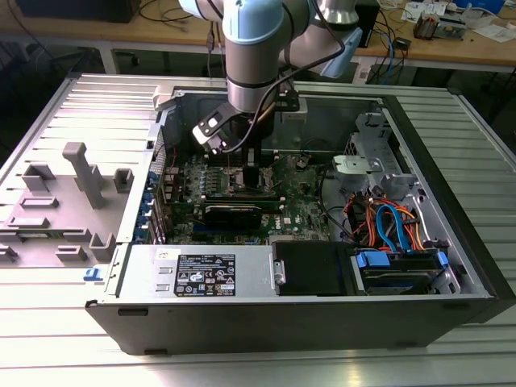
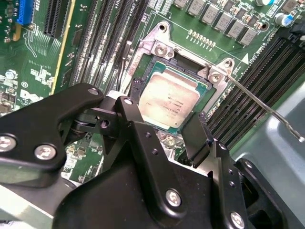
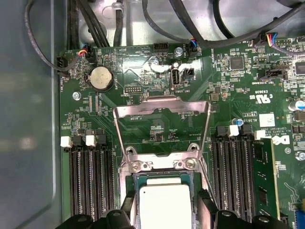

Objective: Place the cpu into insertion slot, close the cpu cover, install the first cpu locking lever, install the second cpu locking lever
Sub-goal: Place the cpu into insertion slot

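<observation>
The cpu (image 2: 169, 100) (image 3: 164, 205), a silver-topped square chip, lies flat in the insertion slot (image 2: 183, 70) (image 3: 162, 179) on the green board. My gripper (image 2: 162, 113) (image 3: 166, 210) (image 1: 250, 173) hangs just over it, one black finger (image 2: 198, 131) on each side of the chip. A narrow gap shows beside each finger, so the gripper looks open. The cpu cover (image 3: 162, 109), a shiny metal frame with a square window, stands swung up behind the slot. A thin locking lever (image 2: 259, 104) sticks out sideways from the slot's corner.
Long black memory slots (image 3: 88, 181) (image 3: 236, 167) flank the socket on both sides. A coin battery (image 3: 101, 78) and black cables (image 3: 95, 28) lie behind it. In the exterior view, the drive cage (image 1: 379, 173) and power supply (image 1: 201, 274) hem in the case.
</observation>
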Tool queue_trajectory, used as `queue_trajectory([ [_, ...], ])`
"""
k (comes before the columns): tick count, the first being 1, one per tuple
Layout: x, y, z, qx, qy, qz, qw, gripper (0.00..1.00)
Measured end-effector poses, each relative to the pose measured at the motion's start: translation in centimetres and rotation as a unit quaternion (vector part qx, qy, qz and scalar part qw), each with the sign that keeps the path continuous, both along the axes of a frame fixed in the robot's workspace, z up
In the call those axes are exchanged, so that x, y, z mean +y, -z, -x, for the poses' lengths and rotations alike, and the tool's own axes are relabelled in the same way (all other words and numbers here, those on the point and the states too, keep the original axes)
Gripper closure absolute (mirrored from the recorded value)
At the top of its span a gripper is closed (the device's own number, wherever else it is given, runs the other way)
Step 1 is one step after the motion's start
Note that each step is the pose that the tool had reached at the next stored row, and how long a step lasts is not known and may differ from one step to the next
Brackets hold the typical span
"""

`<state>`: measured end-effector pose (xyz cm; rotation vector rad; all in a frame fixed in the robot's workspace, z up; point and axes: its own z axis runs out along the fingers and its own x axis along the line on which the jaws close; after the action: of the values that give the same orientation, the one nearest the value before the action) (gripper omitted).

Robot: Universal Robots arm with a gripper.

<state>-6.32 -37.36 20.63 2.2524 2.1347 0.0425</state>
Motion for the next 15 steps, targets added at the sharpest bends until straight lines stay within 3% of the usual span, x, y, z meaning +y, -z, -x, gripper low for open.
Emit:
queue_trajectory([
  [9,0.01,-1.16,0.0,0.0,0.0,-0.0001,1.0,0.38],
  [10,0.0,-1.17,0.0,0.0003,0.0,-0.0001,1.0,0.2],
  [11,0.0,-1.17,0.0,0.0004,0.0,0.0,1.0,0.1],
  [13,0.01,-2.03,0.0,0.0004,-0.006,-0.0007,1.0,0.54],
  [15,0.0,-2.04,0.0,0.0005,-0.014,-0.0006,0.9999,0.66],
])
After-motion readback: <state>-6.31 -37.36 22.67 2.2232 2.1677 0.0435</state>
